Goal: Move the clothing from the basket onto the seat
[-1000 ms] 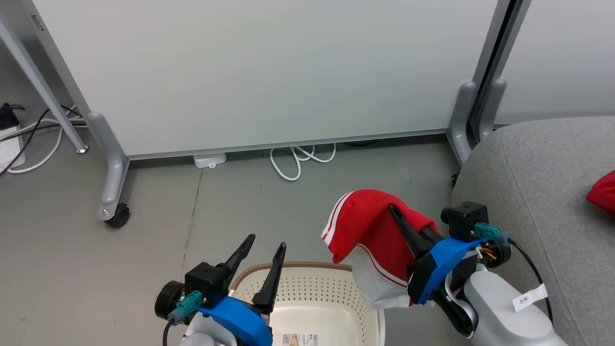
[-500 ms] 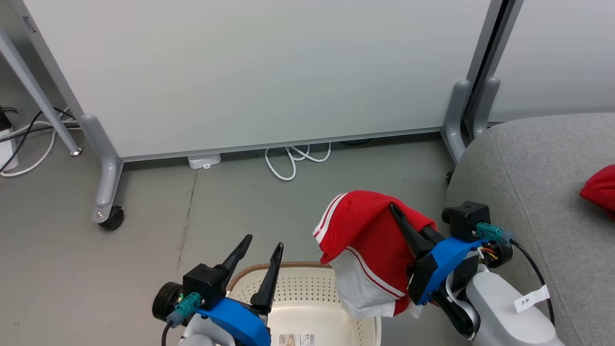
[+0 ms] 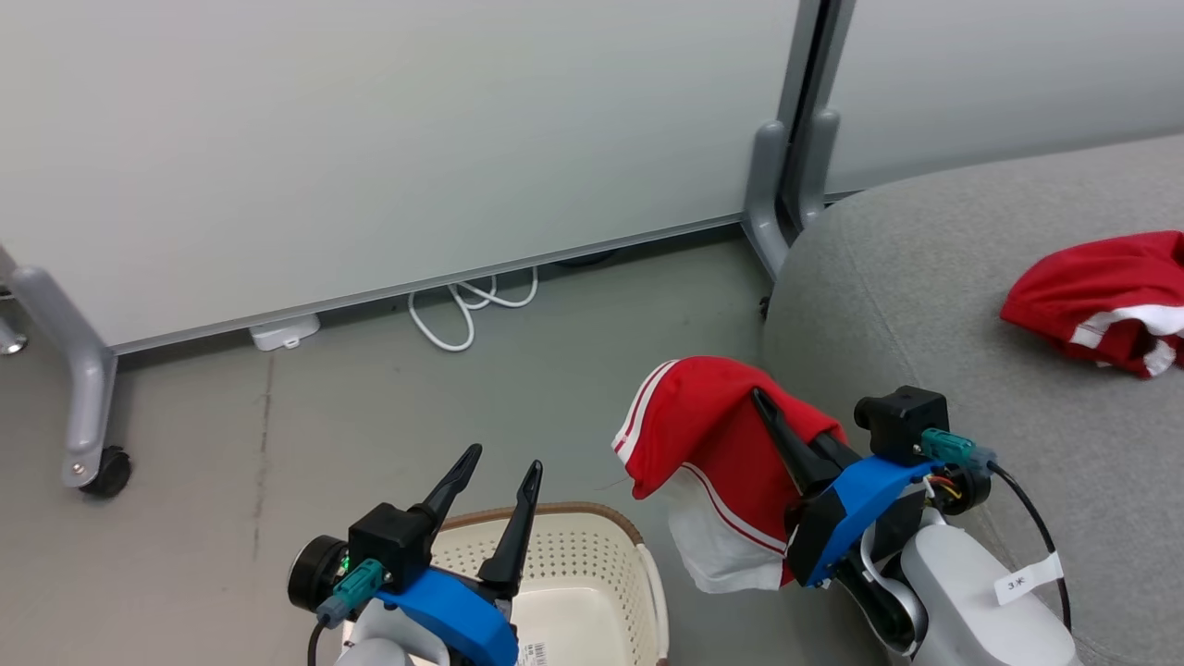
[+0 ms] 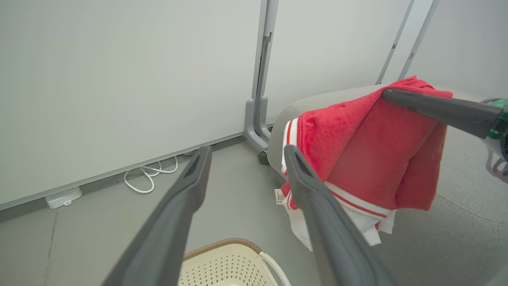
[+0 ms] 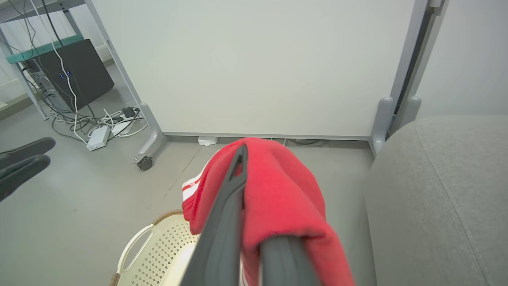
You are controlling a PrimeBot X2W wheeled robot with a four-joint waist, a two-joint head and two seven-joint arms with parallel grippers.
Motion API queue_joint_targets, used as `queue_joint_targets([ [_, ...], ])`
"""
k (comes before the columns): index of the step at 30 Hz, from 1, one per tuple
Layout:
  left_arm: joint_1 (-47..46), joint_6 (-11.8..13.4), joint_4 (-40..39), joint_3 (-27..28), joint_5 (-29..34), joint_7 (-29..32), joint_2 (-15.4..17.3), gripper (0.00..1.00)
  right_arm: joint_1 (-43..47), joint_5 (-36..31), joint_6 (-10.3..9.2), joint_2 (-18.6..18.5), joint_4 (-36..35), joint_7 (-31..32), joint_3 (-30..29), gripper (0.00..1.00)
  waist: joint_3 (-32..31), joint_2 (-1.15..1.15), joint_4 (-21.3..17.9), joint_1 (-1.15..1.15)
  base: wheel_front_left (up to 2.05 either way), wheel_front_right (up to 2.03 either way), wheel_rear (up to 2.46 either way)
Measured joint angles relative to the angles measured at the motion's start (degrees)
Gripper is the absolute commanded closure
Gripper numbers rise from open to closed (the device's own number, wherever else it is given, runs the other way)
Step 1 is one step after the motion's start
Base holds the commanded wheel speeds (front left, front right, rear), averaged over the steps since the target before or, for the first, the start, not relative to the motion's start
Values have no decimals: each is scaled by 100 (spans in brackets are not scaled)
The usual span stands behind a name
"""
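hanging from the clenched right gripper point(image 3: 766, 407), one red garment point(image 3: 703, 435) droops between the basket point(image 3: 592, 564) and the seat point(image 3: 925, 305). the seat lies just to that gripper's right, so the right arm is nearer; the left gripper point(image 3: 505, 457) gapes empty over the basket. a second garment point(image 3: 1091, 296) lies on the seat.

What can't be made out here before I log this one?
Basket floor: head view, cut by the bottom edge, behind the left gripper; emptiness unclear.
Garment on the seat: head view, cut by the right edge.
One finger of the right gripper: head view, under the held garment.
Forearm tag print: head view, too small.
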Motion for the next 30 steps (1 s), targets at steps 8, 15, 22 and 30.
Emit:
queue_joint_targets([
  [8,-4,0,-24,44,54,0,1,0,117,-60,-1,-18,-138,37,-168,100,81,0,-621,0,0,0,0],
  [15,0,0,-44,68,62,0,11,0,189,-140,-1,-13,-260,83,-258,100,110,0,-1125,0,0,0,0],
  [22,16,0,-78,90,103,0,23,0,260,-186,-1,9,-376,132,-298,100,131,0,-1631,0,0,0,0],
  [30,25,0,-79,102,113,0,24,0,341,-196,-1,7,-470,174,-383,100,160,0,-2067,0,0,0,0],
])
